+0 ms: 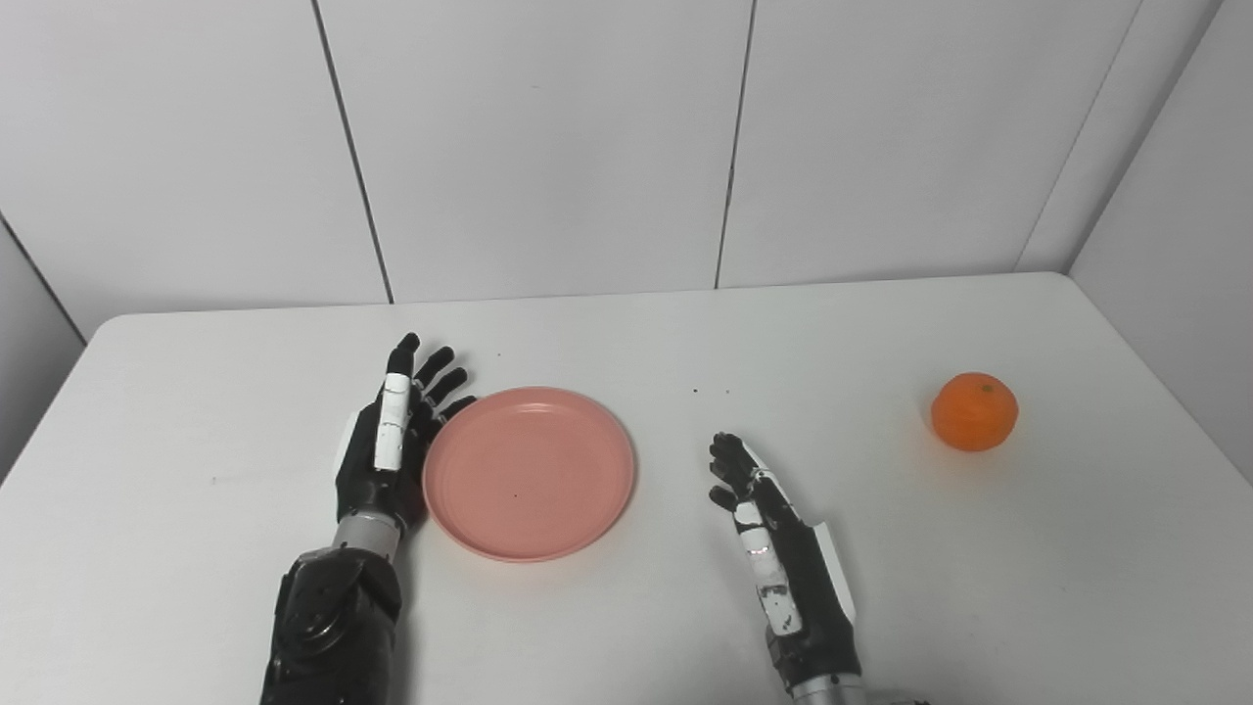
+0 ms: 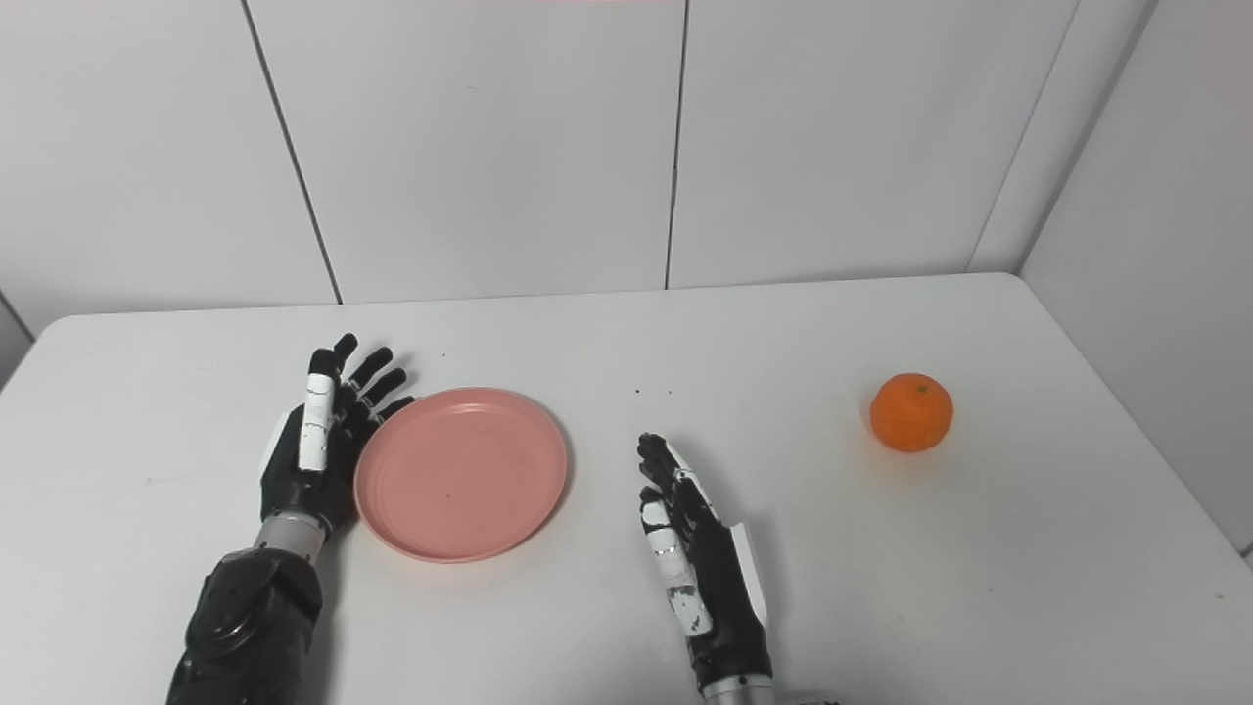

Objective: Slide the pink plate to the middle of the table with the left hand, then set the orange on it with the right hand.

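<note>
Right hand [image 1: 778,548] flat – pink plate [image 1: 530,473] level – orange [image 1: 974,411] stem-up

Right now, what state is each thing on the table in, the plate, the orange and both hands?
Plate: upright, empty, flat on the table, left of centre.
Orange: on the table at the right, apart from plate and hands.
Left hand: open, fingers spread, against the plate's left rim.
Right hand: open, holding nothing, between plate and orange, touching neither.
Table: white, bearing plate and orange.
</note>
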You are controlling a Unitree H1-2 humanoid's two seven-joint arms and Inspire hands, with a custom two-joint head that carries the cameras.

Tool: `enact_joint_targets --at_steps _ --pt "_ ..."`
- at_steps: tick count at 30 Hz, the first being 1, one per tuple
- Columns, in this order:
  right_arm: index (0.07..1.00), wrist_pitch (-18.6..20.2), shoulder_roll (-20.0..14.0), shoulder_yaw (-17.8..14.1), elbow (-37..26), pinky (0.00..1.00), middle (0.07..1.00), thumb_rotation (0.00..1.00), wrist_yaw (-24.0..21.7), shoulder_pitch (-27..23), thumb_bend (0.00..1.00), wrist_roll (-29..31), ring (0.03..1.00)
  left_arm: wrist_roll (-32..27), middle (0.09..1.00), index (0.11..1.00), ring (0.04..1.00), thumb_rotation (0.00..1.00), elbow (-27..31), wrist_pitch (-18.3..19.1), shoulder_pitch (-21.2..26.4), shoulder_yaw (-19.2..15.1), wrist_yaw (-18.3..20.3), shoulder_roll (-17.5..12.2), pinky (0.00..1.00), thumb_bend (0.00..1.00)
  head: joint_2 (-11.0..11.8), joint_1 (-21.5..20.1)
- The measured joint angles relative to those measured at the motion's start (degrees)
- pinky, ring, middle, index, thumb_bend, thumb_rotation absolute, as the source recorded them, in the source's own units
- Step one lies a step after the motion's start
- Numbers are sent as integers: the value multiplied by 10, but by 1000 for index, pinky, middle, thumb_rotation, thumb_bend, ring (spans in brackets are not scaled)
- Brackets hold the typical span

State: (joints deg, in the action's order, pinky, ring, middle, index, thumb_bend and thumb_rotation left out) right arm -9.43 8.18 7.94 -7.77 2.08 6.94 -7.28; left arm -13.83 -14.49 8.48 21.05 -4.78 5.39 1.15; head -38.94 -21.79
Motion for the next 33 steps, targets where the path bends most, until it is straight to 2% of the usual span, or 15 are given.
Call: enact_joint_targets --at_steps 12,21,24,33 --pt "879 0 4 7 4 892 901 963 10 -2 801 -8 913 -7 900 966 878 810 9 11 -4 11 3 15 780 947 -3 -19" --pt "884 0 4 7 7 884 901 960 11 -6 799 -8 911 -4 900 968 870 819 11 10 -7 18 8 17 750 944 -4 -28" --pt "882 0 4 6 9 879 901 957 12 -9 790 -7 910 -4 906 977 877 815 11 9 -8 20 9 17 770 937 -1 -33" --pt "879 0 3 -8 -4 894 901 952 20 -4 772 -17 914 0 907 986 878 810 -4 -13 -6 26 18 18 771 931 1 -42"
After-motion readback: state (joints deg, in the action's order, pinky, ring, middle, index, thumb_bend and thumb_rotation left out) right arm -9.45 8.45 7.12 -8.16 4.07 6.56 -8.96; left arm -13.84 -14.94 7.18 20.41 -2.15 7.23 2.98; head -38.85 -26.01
